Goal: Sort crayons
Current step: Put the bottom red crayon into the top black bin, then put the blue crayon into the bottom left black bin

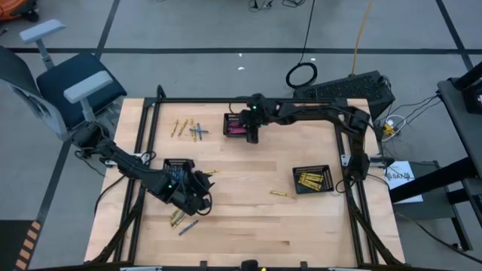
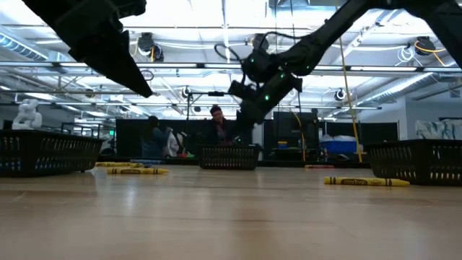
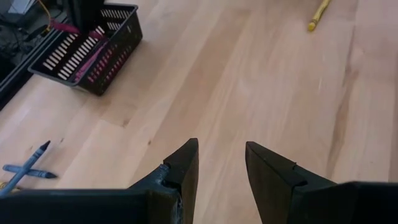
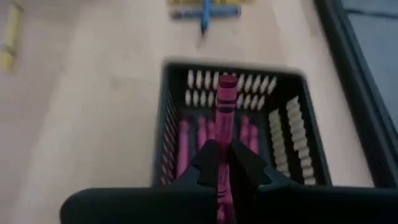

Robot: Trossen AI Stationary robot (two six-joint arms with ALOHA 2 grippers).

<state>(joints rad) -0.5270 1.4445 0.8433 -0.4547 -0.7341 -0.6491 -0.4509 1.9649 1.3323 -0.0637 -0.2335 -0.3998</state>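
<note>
Oddly, no writing reads on the pink crayon (image 4: 226, 118) pinched in the right hand (image 4: 225, 163).

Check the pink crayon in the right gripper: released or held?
Held: the right gripper is shut on the pink crayon, above the pink-crayon basket.

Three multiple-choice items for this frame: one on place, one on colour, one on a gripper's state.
1. Where is the right gripper?
A. over the basket of pink crayons
B. over the basket of yellow crayons
C. at the table's near edge

2. What colour is the crayon it holds?
A. blue
B. yellow
C. pink

3. How is the left gripper?
A. shut on a crayon
B. open and empty
C. inside a basket

Key: 1 A, the right wrist view looks down into that basket; 2 C, a pink stick lies between its fingers; 3 B, bare table shows between its fingers.
</note>
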